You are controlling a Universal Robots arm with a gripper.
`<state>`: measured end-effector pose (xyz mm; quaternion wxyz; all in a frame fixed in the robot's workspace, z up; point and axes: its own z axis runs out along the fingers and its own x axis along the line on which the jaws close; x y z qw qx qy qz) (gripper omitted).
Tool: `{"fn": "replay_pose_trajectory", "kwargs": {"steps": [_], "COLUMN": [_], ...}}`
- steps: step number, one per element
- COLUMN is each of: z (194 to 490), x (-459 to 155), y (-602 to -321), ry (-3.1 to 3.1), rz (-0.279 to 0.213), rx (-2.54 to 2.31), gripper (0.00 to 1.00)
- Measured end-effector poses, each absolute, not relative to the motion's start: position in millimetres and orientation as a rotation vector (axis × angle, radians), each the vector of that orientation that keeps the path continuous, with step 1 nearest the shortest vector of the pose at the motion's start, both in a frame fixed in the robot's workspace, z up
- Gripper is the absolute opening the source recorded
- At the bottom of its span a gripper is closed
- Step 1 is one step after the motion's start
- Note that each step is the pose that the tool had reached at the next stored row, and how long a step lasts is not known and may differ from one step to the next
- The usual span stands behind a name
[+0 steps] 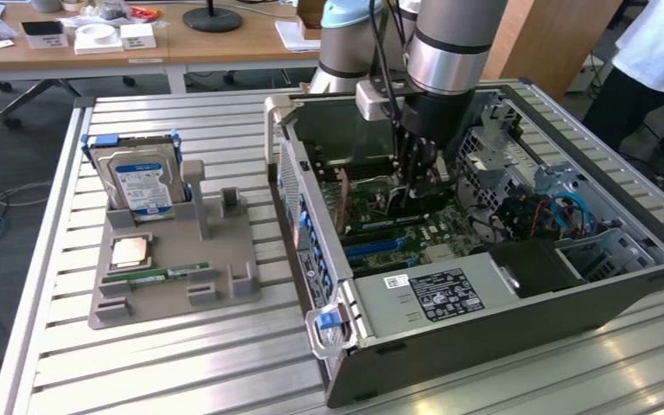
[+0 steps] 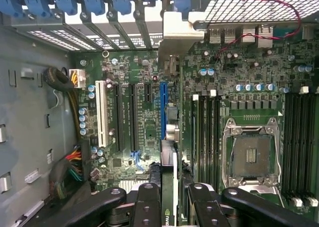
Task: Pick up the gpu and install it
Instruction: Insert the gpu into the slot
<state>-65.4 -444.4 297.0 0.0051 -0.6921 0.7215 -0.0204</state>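
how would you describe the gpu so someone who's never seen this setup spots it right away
Find the open computer case on the slatted metal table and look down at its green motherboard. The gpu is the thin card seen edge-on between the black fingers of the pincer, lined up with the long blue slot; the neighbouring slots are black or white and empty.

Exterior view high, oblique over computer case (image 1: 539, 320); wrist view close behind pincer (image 2: 172, 193), straight down; motherboard (image 2: 144, 114) shared.
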Motion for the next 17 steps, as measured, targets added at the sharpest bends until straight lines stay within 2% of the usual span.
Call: {"fn": "replay_pose_trajectory", "kwargs": {"steps": [17], "z": [290.7], "x": [-65.6], "y": [-448.2], "ry": [2.255], "rz": [-0.063], "rx": [-2.172], "gripper": [0.26]}}
